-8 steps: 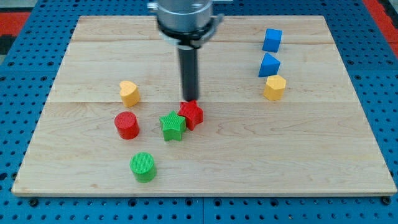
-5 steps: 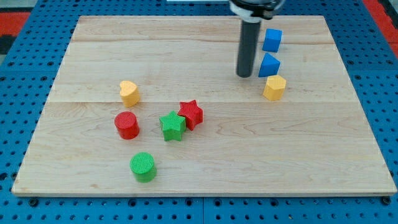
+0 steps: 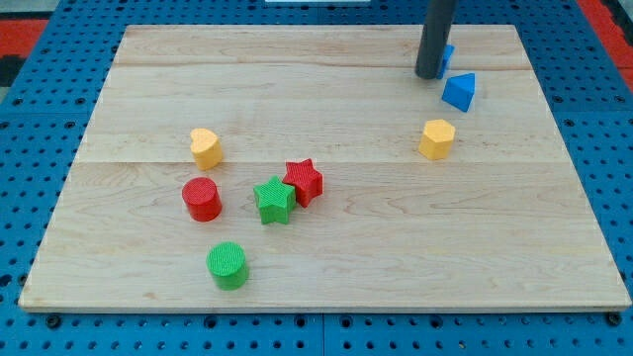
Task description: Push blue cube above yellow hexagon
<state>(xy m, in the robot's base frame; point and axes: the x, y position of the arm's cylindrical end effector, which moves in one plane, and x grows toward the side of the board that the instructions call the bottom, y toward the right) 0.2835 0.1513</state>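
Observation:
My tip [image 3: 429, 75] is at the view's top right, on the left side of the blue cube [image 3: 448, 55]. The rod hides most of that cube; only a sliver shows at its right edge. A blue triangular block [image 3: 459, 91] lies just right of and below the tip. The yellow hexagon [image 3: 437, 138] sits below both, a little below the triangular block and apart from it. The tip is well above the hexagon.
On the wooden board [image 3: 554, 247], a yellow block [image 3: 205, 147] sits at the left. A red cylinder [image 3: 202, 199], a green star [image 3: 274, 201] and a red star [image 3: 305, 182] cluster left of centre. A green cylinder [image 3: 227, 265] is near the bottom edge.
My tip moved from beside the red star up and right to the blue cube. The blue triangular block shifted right and slightly up, away from the hexagon.

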